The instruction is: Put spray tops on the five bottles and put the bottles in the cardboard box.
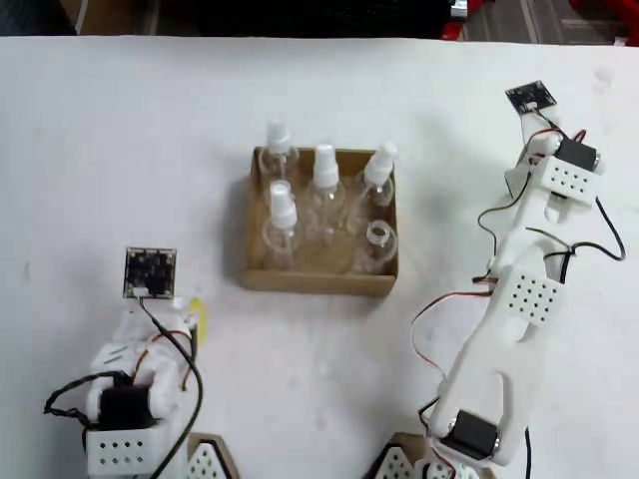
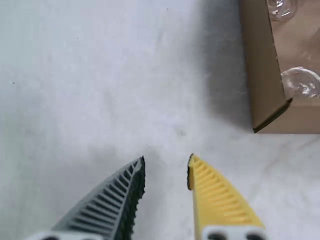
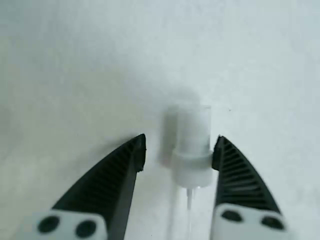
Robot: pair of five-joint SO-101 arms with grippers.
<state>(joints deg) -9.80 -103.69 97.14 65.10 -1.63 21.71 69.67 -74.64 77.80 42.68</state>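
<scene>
The right tool stands open over the white surface, well off to the right of the cardboard box and beyond its far side. Its two dark fingers straddle a loose spray top. The top lies flat on the surface with its clear cap pointing away from the wrist and its thin tube trailing back toward it. It sits closer to one finger than the other; whether that finger touches its collar I cannot tell.

The left tool is also open and holds nothing. It has one grey finger and one yellow finger, and it sits low over bare surface just left of the box's near-left corner.

All five bottles stand upright inside the box. Three are along its far side: one in the far-left corner, one in the middle and one in the far-right corner. A fourth bottle stands toward the near-left. These four carry white spray tops. The fifth bottle, in the near-right corner, has a bare open neck.
</scene>
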